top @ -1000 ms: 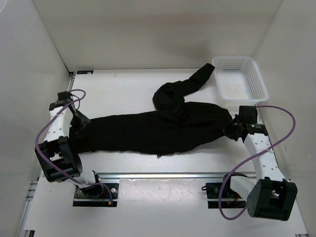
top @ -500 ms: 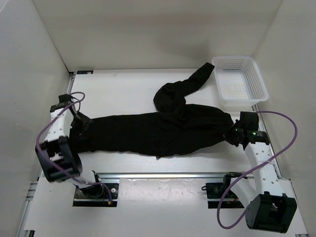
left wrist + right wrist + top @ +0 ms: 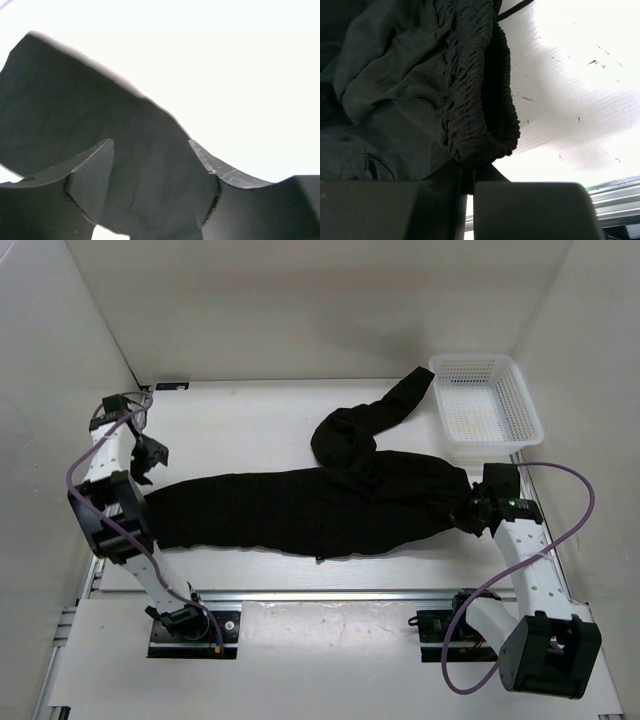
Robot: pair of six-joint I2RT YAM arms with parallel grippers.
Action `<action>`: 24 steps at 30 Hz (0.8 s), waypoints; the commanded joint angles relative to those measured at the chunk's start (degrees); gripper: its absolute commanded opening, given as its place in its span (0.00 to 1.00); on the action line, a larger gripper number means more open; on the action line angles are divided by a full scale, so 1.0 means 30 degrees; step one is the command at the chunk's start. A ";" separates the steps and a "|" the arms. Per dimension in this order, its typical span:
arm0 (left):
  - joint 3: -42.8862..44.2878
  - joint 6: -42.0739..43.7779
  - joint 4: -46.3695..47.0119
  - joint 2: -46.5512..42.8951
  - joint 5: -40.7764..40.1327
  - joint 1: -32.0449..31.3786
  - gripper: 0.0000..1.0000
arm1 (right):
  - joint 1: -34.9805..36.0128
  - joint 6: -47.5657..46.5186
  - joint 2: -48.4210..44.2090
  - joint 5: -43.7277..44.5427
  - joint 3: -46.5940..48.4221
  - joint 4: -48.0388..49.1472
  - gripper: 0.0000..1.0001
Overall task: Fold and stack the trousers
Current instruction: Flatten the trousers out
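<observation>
On the table (image 3: pixel 250 420), one trouser leg lies full length, the other bent back toward the basket, 0 folds made; right gripper (image 3: pixel 467 175) pinches the waistband (image 3: pixel 480 100), left gripper (image 3: pixel 150 145) hangs wide apart, empty

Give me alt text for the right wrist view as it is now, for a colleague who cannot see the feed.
The right gripper is shut on the gathered elastic waistband of the black trousers, whose cloth fills the left half of the view. To the right is the white table, lightly scuffed, with a metal rail at the bottom right corner.
</observation>
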 commanded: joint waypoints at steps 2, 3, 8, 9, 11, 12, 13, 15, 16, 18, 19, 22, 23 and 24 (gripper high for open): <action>0.2219 -0.0064 -0.0118 0.3198 -0.0075 0.0149 0.72 | -0.0098 -0.0527 0.0329 -0.0231 0.1202 -0.0171 0.00; 0.2222 -0.0064 -0.0353 0.3468 -0.0075 0.0149 0.73 | -0.0272 -0.0527 0.0329 -0.0231 0.1204 -0.0171 0.00; 0.0935 -0.0621 -0.0355 0.3647 -0.0658 0.0355 0.73 | -0.0274 -0.0527 0.0329 -0.0231 0.1204 -0.0346 0.00; 0.0701 -0.0795 -0.0181 0.3647 -0.0661 0.0558 0.73 | -0.0274 -0.0527 0.0503 -0.0231 0.1204 -0.0346 0.00; 0.0319 -0.0796 0.0082 0.3852 -0.0661 0.0560 0.73 | -0.0274 -0.0351 0.0505 -0.0231 0.1204 -0.0346 0.00; 0.0317 -0.0796 0.0084 0.4374 -0.0835 0.0560 0.71 | -0.0274 -0.0351 0.0505 -0.0231 0.1204 -0.0346 0.00; 0.0317 -0.0796 0.0084 0.4553 -0.0837 0.0560 0.69 | -0.0274 -0.0351 0.0505 -0.0231 0.1204 -0.0346 0.00; 0.0317 -0.0972 0.0084 0.4787 -0.0837 0.0560 0.65 | -0.0274 -0.0351 0.0505 -0.0231 0.1379 -0.0346 0.00; 0.0317 -0.0972 0.0084 0.4963 -0.0837 0.0560 0.60 | -0.0274 -0.0351 0.0505 -0.0231 0.1379 -0.0346 0.00; 0.0493 -0.0972 0.0084 0.4617 -0.0837 0.0560 0.28 | -0.0274 -0.0351 0.0505 -0.0055 0.1555 -0.0346 0.00; 0.0493 -0.0972 -0.0119 0.4324 -0.0837 0.0560 0.12 | -0.0274 -0.0351 0.0505 0.0119 0.1555 -0.0520 0.00; 0.0845 -0.0738 -0.0849 0.1962 -0.1508 0.0560 0.10 | -0.0274 -0.0351 0.0505 0.0324 0.1731 -0.0696 0.00; 0.1019 -0.0477 -0.1143 0.1136 -0.2323 0.0328 0.10 | -0.0274 -0.0351 0.0505 0.0326 0.1731 -0.0698 0.00; 0.1021 -0.0300 -0.1436 0.0286 -0.2737 0.0325 0.10 | -0.0274 -0.0351 0.0331 0.0500 0.1731 -0.0698 0.00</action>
